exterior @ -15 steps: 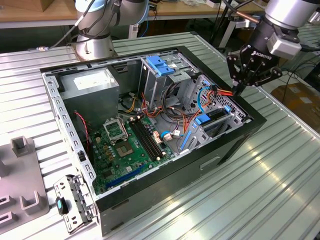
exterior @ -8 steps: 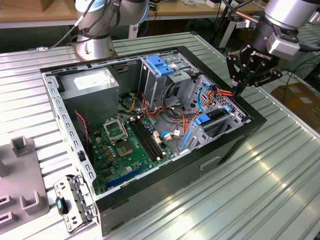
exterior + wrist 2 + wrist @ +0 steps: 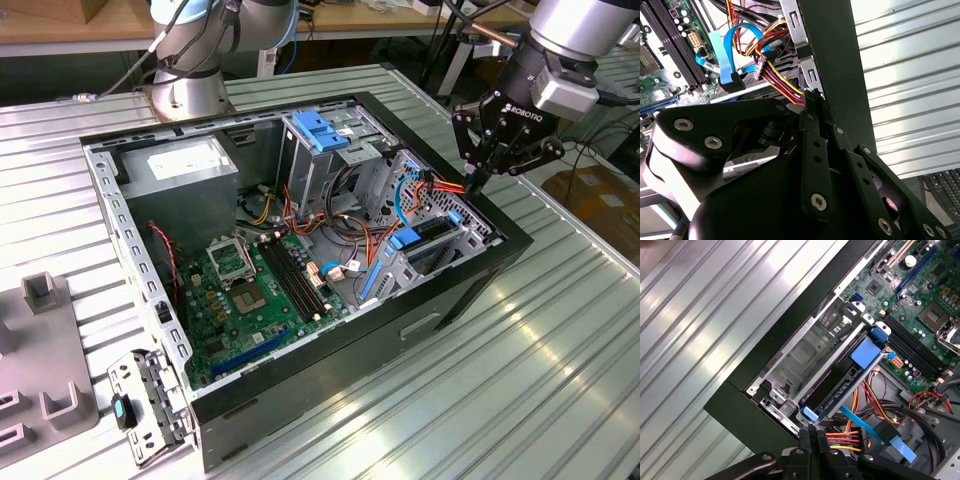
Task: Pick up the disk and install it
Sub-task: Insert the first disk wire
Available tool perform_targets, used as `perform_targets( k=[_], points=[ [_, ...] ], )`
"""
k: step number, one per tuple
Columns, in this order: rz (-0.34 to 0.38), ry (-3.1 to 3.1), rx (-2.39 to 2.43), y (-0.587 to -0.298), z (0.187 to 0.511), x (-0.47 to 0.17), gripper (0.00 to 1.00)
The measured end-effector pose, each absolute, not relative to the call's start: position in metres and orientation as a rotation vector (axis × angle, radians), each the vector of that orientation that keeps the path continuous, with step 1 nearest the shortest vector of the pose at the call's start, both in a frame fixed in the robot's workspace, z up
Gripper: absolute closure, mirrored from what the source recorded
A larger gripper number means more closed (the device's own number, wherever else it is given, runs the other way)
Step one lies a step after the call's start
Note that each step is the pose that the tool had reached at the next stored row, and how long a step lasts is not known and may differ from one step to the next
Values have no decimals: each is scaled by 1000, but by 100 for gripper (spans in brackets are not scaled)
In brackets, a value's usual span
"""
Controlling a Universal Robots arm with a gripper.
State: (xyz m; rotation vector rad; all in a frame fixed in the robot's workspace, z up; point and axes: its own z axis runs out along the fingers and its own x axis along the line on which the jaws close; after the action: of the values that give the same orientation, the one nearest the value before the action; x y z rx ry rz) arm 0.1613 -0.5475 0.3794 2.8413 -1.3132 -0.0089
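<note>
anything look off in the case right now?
Nothing damaged or spilled. The disk sits in the drive bay by the case wall, blue rails level, not visibly askew. The gripper hangs just above that corner, fingers together, holding the loose power cable. Whether any cable is plugged into the disk can't be told.

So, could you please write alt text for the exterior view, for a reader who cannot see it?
A black claw with its fingers together hangs over the drive bay at the exterior view's right edge of an open computer case. Inside lie a green motherboard, coloured cables and a grey power supply; the case sits on a ribbed metal table.
</note>
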Motion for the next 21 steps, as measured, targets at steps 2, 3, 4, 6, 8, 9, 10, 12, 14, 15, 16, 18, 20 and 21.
perform_targets(
  k=[2,3,4,6,8,9,10,12,14,15,16,18,20,21],
  points=[
    [-9,-1371,2814,-548,379,161,84],
    [-10,-1419,2790,-548,379,161,84],
    [-10,-1452,2773,-548,379,161,84],
    [-10,-1537,2727,-548,379,161,84],
    [-11,-1579,2703,-548,379,161,84],
    [-11,-1600,2691,-548,379,161,84],
    [-11,-1626,2675,-548,379,161,84],
    [-11,-1684,2640,-547,379,161,84],
    [-11,-1707,2625,-548,379,157,84],
    [-11,-1707,2625,-548,379,154,84],
    [-11,-1708,2624,-548,379,151,84],
    [-12,-1721,2616,-548,379,148,84],
    [-12,-1767,2585,-547,378,148,84],
    [-12,-1790,2569,-547,377,148,84]
  ],
)
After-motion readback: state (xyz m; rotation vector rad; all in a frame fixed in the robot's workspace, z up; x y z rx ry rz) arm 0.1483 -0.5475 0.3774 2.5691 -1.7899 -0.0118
